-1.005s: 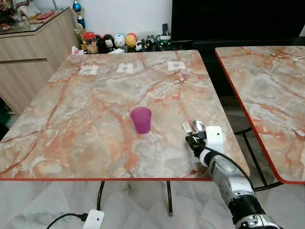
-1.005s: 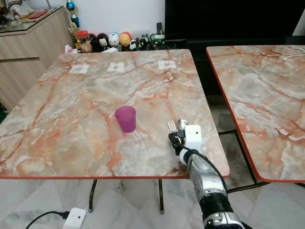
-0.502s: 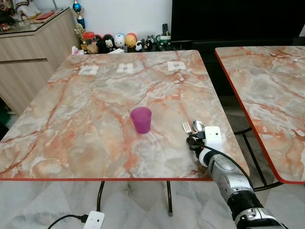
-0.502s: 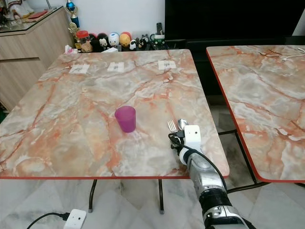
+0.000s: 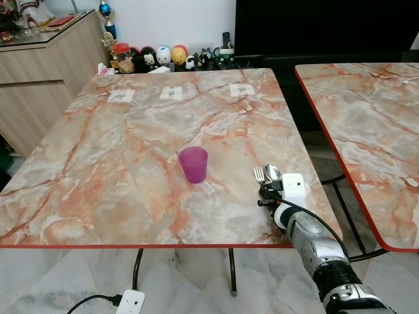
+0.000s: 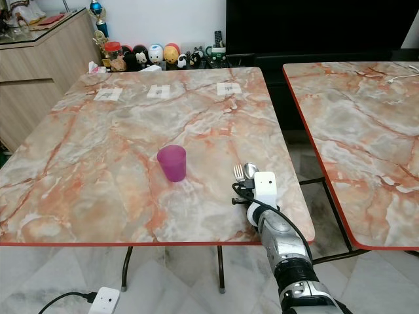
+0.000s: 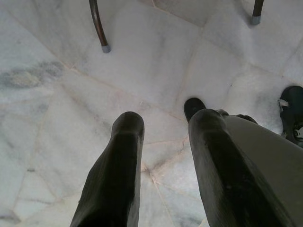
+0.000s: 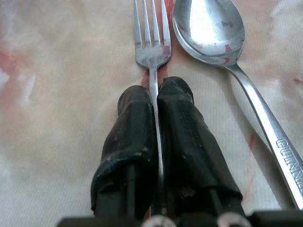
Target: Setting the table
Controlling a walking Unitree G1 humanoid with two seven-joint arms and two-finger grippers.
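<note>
Steel fork [image 8: 151, 45] lies on the marble-patterned table [image 5: 131, 170] near its front right corner, its thin handle clamped between the two black fingers [image 8: 135, 127] of the right gripper [image 8: 155, 92], tines pointing away from the robot. A spoon [image 8: 213, 33] lies just beside the fork on its right, bowl up, its handle running past the outside of the gripper and not held. A purple cup [image 5: 194, 163] stands upright well to the left of the cutlery. The left gripper [image 7: 163, 125] hangs idle over the pale tiled floor [image 7: 57, 94], fingers apart. A second matching table [image 5: 366, 124] stands to the right, a wooden cabinet [image 5: 39, 72] at the far left, figurines [image 5: 163, 56] beyond the far table edge. Against a second ago, the fork sits very slightly farther right; the spoon and cup have not moved.
</note>
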